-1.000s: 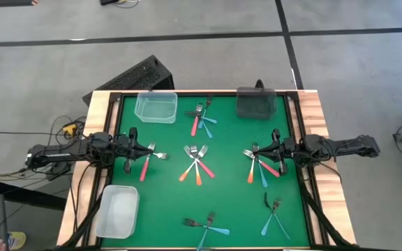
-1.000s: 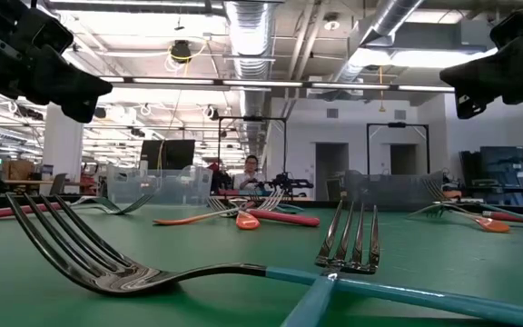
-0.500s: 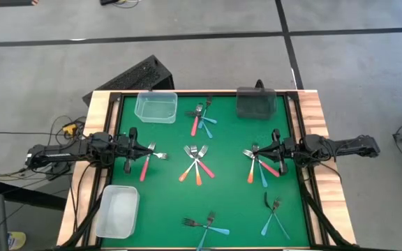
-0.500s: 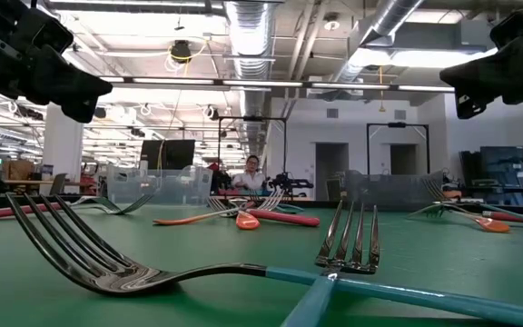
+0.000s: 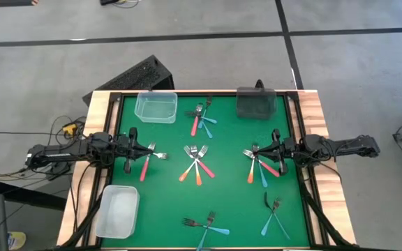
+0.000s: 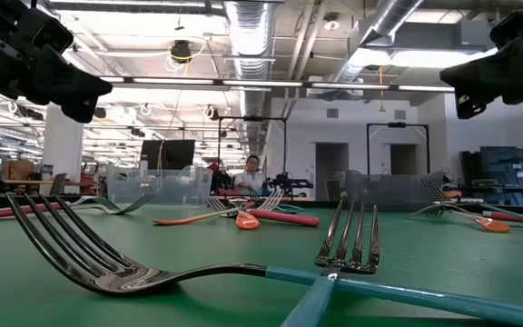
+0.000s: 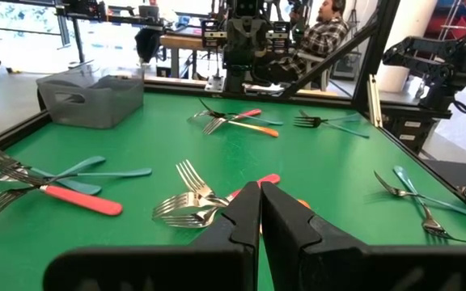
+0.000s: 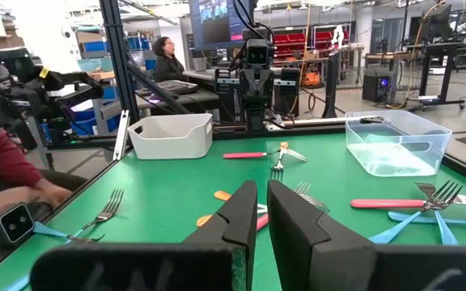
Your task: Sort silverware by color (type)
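Observation:
The silverware lies in groups on the green mat [image 5: 166, 202]. One red fork [image 5: 145, 166] is just under my left gripper [image 5: 134, 143]. An orange, blue and red group [image 5: 260, 167] lies by my right gripper [image 5: 273, 145]. More forks lie at the centre [image 5: 196, 164], far centre [image 5: 201, 118], near centre [image 5: 206, 224] and near right [image 5: 274, 215]. Both grippers hover level above the mat at its left and right edges and point at each other. My left gripper [image 7: 260, 212] is shut. My right gripper [image 8: 262, 212] shows a narrow gap with nothing in it.
A clear bin [image 5: 155, 107] stands at the far left. A dark bin [image 5: 257, 103] is at the far right and a pale bin [image 5: 117, 212] at the near left. A black frame and wooden rim [image 5: 314, 111] border the mat. People sit beyond the table [image 6: 251, 169].

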Tool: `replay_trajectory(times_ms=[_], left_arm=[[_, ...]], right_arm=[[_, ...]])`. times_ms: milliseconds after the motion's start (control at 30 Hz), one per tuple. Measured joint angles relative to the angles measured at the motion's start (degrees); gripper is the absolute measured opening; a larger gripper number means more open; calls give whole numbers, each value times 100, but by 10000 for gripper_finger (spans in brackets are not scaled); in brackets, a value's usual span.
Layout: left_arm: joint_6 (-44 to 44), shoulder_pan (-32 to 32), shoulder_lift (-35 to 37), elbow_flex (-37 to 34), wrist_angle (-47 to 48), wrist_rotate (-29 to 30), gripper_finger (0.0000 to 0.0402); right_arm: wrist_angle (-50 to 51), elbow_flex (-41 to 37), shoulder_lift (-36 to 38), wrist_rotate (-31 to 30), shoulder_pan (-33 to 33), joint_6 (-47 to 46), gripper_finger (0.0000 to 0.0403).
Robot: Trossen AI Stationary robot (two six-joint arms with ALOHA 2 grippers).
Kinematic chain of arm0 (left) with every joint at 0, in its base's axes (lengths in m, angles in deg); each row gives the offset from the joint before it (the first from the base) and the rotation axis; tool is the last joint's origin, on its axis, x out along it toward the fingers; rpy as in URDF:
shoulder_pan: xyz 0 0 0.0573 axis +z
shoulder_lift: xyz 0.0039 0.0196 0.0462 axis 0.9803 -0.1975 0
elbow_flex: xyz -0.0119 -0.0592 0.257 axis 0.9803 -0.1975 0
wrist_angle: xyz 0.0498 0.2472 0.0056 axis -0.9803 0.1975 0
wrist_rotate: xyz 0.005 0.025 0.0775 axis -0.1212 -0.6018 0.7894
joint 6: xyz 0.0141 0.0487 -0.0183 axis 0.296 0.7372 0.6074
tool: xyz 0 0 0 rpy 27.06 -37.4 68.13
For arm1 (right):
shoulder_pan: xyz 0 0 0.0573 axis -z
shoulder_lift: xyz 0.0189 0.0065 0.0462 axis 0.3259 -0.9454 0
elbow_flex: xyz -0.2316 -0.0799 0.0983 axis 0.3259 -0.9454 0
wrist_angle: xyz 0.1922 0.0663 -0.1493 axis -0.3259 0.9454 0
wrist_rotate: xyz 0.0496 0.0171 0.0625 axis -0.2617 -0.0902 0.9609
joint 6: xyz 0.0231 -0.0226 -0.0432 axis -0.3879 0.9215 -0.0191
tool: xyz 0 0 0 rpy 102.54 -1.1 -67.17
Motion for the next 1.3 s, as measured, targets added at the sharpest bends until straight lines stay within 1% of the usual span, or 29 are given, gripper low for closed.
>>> replay_trajectory(times_ms=[900,967,1100,1133,1200,1300], left_arm=[[116,0,0,0,0,2,0],[65,0,-1,-1,-18,1,0],[55,0,0,-9,-68,4,0],[53,0,0,-9,-66,4,0],[52,0,0,-9,-67,6,0],[15,0,0,-9,-68,7,0]], right_arm=[[-1,0,1,0,0,41,58],[-1,-1,0,0,16,321,58],[-71,0,1,0,67,1250,58],[-133,0,-1,0,93,1342,58],[-244,0,1,-2,81,1194,58],[-242,0,-1,-4,30,255,58]])
